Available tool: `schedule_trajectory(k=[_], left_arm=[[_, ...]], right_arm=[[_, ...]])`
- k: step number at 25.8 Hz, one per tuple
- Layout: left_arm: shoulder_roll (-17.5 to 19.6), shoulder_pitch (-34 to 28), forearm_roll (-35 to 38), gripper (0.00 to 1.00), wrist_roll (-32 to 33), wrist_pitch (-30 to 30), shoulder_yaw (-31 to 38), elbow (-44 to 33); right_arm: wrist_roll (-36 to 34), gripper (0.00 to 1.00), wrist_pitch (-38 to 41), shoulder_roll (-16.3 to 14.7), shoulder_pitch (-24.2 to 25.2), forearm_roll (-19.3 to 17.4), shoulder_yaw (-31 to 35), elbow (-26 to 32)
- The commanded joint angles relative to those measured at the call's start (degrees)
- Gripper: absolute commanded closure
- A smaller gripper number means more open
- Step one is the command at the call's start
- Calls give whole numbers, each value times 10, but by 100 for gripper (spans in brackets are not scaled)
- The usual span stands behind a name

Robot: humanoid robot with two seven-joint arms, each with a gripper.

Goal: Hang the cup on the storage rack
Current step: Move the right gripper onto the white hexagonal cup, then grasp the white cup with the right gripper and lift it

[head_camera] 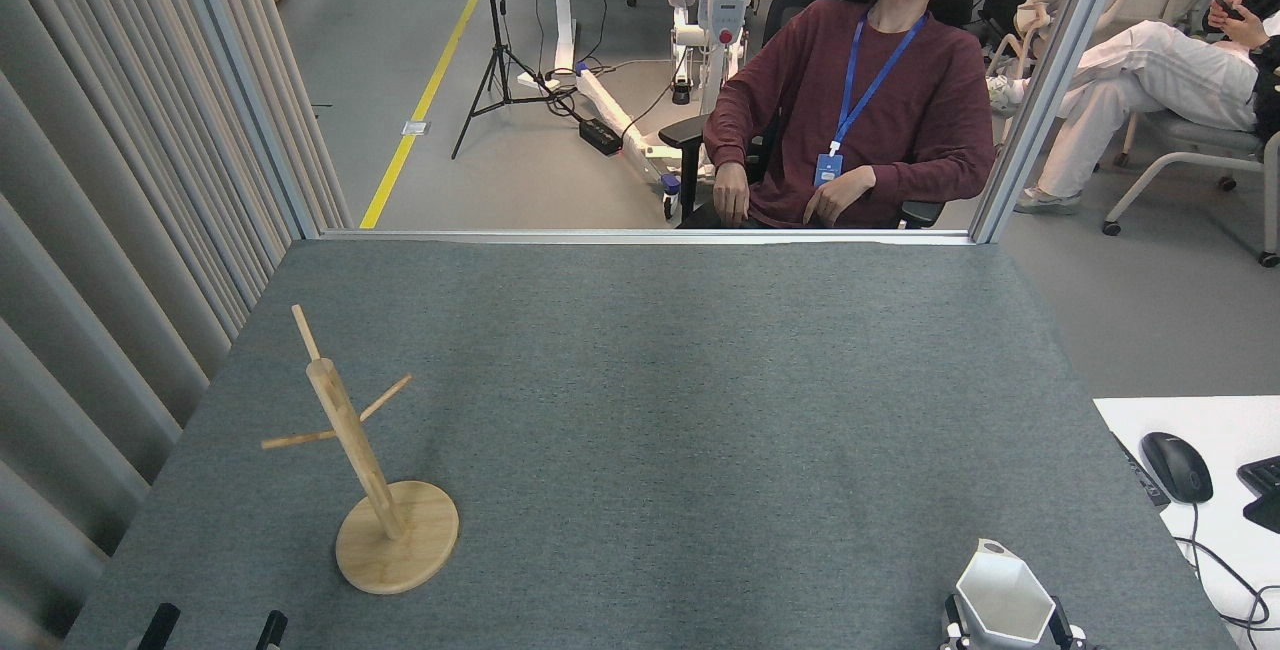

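At the bench's [640, 380] near-left edge the left gripper [212, 628] shows two dark fingertips spread apart, empty. The storage rack [370, 470] stands bare. Far right, the right gripper [1008, 635] pinches the cup [1003, 600]; carrying and hanging remain.

I see the cup [1003, 600] at the mat's [680, 380] near right edge, my right gripper [1010, 636] flanking it (grip unclear); the rack [370, 470] stands well apart, left.
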State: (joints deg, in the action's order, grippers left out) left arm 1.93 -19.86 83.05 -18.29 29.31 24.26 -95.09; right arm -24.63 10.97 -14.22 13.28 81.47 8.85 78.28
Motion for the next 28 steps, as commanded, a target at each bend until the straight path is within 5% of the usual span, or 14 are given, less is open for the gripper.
schedule_trajectory(k=[1, 5, 6, 7, 8, 21, 28], left_arm=[[0, 0, -1, 1, 0, 0, 0, -2], [0, 0, -1, 1, 0, -1, 0, -3], [0, 0, -1, 1, 0, -1, 0, -4], [0, 0, -1, 1, 1, -1, 0, -4], [0, 0, -1, 1, 0, -1, 0, -4], [1, 8, 5, 1, -17, 14, -7, -14], [6, -5, 11, 1, -19, 24, -11, -25]], right_arm=[[-1, 1, 1, -5, -7, -1, -1, -13], [-1, 3, 1, -5, -17, 4, -1, -20], [-1, 12, 1, -5, -17, 5, -2, -21], [-1, 34, 0, -5, -17, 7, -6, -21], [-1, 42, 0, -6, -16, 7, -11, -21], [-5, 47, -22, -1, -49, -3, -7, -10], [-12, 47, 49, -4, -95, -3, -9, -11]])
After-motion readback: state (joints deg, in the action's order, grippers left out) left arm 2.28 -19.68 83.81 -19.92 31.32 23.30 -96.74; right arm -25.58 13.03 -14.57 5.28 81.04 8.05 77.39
